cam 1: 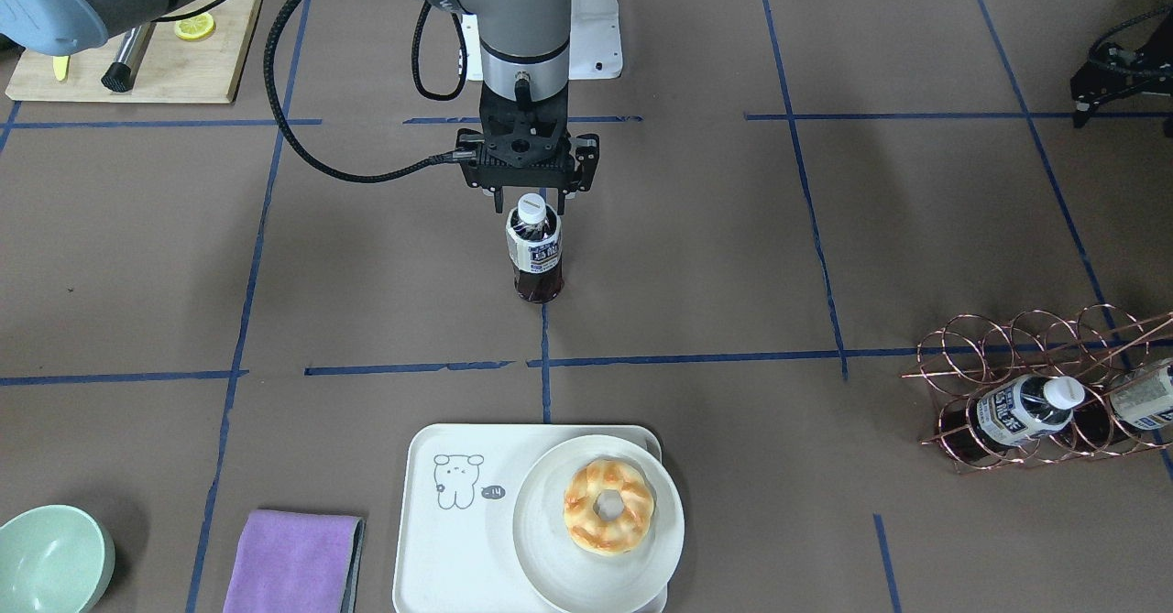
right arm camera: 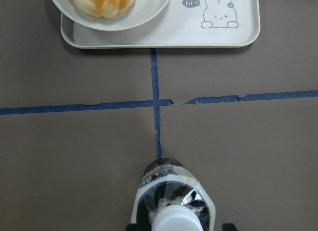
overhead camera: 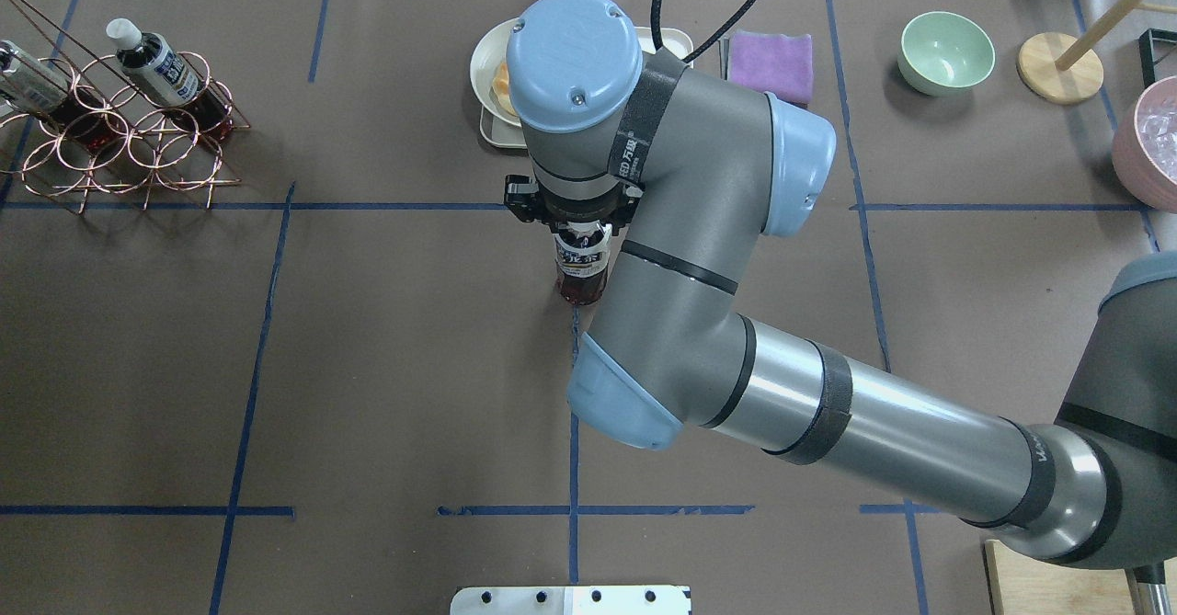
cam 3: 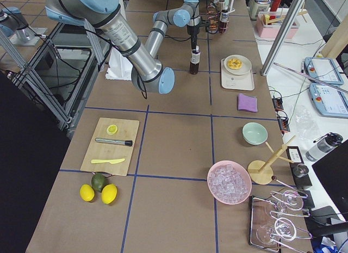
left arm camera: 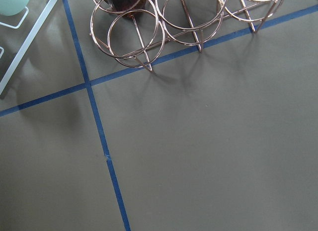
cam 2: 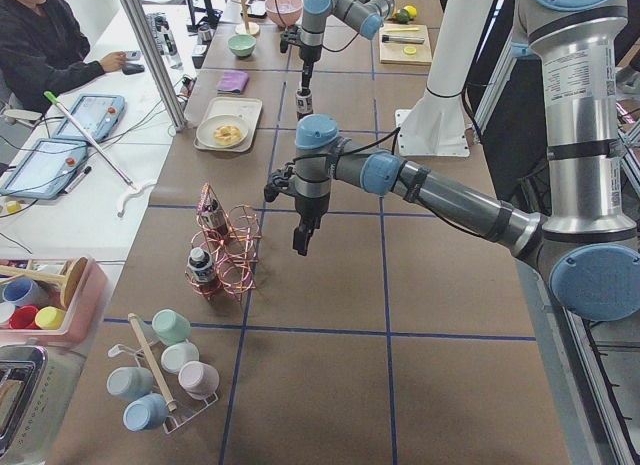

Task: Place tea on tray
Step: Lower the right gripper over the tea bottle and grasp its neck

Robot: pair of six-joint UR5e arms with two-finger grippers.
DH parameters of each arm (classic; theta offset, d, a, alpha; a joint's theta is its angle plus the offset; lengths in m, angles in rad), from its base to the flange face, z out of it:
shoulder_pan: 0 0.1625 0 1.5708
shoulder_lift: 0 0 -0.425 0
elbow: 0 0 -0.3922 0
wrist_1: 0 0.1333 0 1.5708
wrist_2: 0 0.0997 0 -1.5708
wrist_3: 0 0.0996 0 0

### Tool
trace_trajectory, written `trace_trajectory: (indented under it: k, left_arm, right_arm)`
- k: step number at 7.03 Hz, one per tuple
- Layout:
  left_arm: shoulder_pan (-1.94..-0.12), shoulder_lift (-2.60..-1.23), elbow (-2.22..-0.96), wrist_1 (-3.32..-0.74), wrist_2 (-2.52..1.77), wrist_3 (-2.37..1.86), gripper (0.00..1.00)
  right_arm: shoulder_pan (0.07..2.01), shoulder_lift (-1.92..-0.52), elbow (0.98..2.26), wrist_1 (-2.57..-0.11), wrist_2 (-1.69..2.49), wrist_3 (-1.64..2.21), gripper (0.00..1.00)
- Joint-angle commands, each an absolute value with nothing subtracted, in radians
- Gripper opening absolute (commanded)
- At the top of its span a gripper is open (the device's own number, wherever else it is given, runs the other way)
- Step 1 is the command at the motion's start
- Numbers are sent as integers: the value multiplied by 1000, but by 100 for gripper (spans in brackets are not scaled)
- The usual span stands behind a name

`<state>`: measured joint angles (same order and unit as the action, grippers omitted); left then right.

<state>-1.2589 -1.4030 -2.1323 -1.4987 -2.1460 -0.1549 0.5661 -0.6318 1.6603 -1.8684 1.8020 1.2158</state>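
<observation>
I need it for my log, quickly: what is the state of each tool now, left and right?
Left tool: wide open and empty, above the table.
Right tool: open, straddling the cap of the tea, not gripping it.

Made of fat grey and shiny silver tubes on the right arm [overhead camera: 883, 431], with smooth light blue round caps [overhead camera: 572, 59] at the bends, tiny screws dotted on one cap, black bands around the tubes and small white letters on one black strap. Tipped with a black boxy right pincer [cam 1: 531, 202] with two thin fingers and a black ribbed cable [cam 1: 367, 176] plugged into its side. Same grey tubes, blue caps and black left pincer [cam 2: 301, 247] on the left arm [cam 2: 450, 197], plus a white label [cam 2: 590, 77] stuck on its thick silver part.
</observation>
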Motion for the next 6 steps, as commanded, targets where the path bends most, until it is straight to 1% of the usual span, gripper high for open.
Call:
trace_trajectory:
  k: [1,2,3,6]
  left_arm:
    - [-1258,-1404,-2131,-1499,-2145,-155,100]
    - [-1259,-1404,-2129,-1499,-2146,-155,100]
    - [-1258,-1404,-2129,-1499,-2145,-155,100]
    - [-1258,-1405,-2123,-1506,-2145,-155,100]
  right_arm:
    - [568,-630,1660,-1868,1801,1215,39]
    - [569,-627,1663,-1870,1799,1215,13]
    - [580,-624,1666,-1870,1801,1215,0]
    - [656,-598,1671,-1870,1810,1194,0]
